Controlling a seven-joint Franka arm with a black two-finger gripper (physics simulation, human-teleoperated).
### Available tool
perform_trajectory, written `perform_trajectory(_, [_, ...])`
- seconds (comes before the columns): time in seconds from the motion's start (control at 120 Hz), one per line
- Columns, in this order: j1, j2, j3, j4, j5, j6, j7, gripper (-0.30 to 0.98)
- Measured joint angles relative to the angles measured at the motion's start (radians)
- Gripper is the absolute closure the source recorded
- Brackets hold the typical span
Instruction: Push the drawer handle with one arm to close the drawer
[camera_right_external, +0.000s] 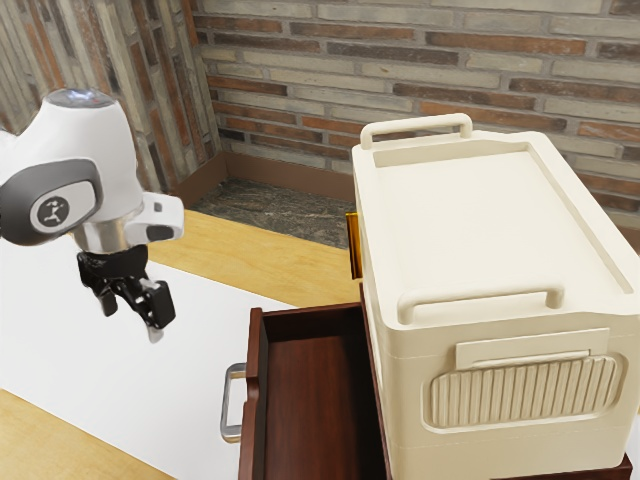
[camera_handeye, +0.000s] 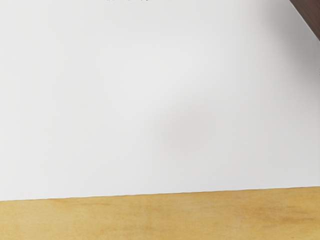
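In the exterior view, our gripper (camera_right_external: 132, 315) hangs empty, jaws parted, well apart from the handle (camera_right_external: 226, 402) on the pulled-out drawer (camera_right_external: 310, 400). The handle looks rigid, slick; we'd press its middle squarely. In the wrist view, dark wood (camera_handeye: 311, 12) adjoins white sheet (camera_handeye: 150, 100).

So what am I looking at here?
A Franka arm has its open, empty end effector hovering above the white surface. It isn't touching the metal handle of the dark wooden drawer. The drawer stands open beside a cream box, so the closing push isn't done.
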Motion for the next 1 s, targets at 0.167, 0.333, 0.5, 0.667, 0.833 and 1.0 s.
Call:
perform_trajectory(0.167, [-0.005, -0.017, -0.087, -0.118, -0.007, 0.176, 0.1, 0.0])
perform_trajectory(0.333, [-0.027, -0.026, -0.098, -0.13, -0.066, 0.207, 0.224, 0.01])
perform_trajectory(0.5, [-0.068, -0.029, -0.099, -0.147, -0.1, 0.167, 0.325, 0.05])
perform_trajectory(0.667, [-0.074, -0.037, -0.124, -0.161, -0.109, 0.149, 0.402, 0.22])
perform_trajectory(0.833, [-0.073, -0.029, -0.154, -0.161, -0.111, 0.152, 0.461, 0.52])
perform_trajectory(1.0, [-0.066, 0.008, -0.184, -0.158, -0.11, 0.193, 0.505, 0.68])
